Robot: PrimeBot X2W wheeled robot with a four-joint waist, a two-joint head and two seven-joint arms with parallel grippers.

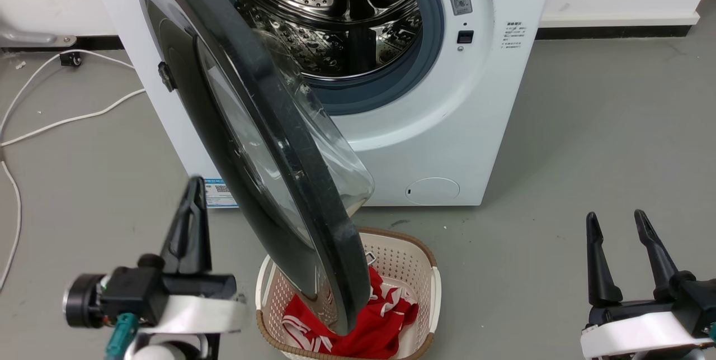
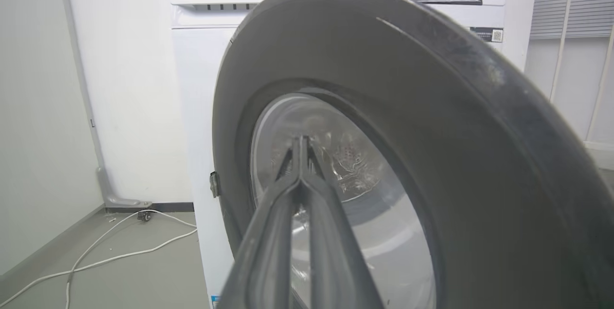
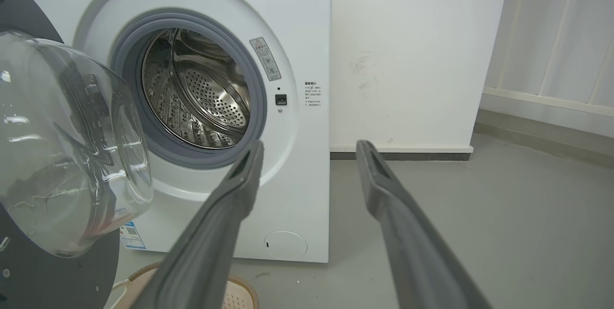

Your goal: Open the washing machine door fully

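Note:
The washing machine door (image 1: 291, 142) is a glossy black ring with a bulging glass bowl. It stands swung out from the white machine (image 1: 475, 125), edge-on to me, hinged at the left. The steel drum (image 1: 341, 13) is exposed. My left gripper (image 1: 196, 184) is shut with nothing in it, just left of the door's outer face. In the left wrist view the left gripper (image 2: 301, 143) points at the door's (image 2: 431, 107) glass centre; contact cannot be told. My right gripper (image 1: 615, 217) is open at the lower right, far from the door. In the right wrist view the right gripper (image 3: 311, 148) faces the machine front, with the door's glass bowl (image 3: 62, 146) at the left.
A cream laundry basket (image 1: 430, 270) with red cloth (image 1: 386, 315) sits on the floor under the door's lower edge. White cables (image 1: 72, 119) trail over the grey floor at the left. A white wall stands behind the machine, with open floor to its right.

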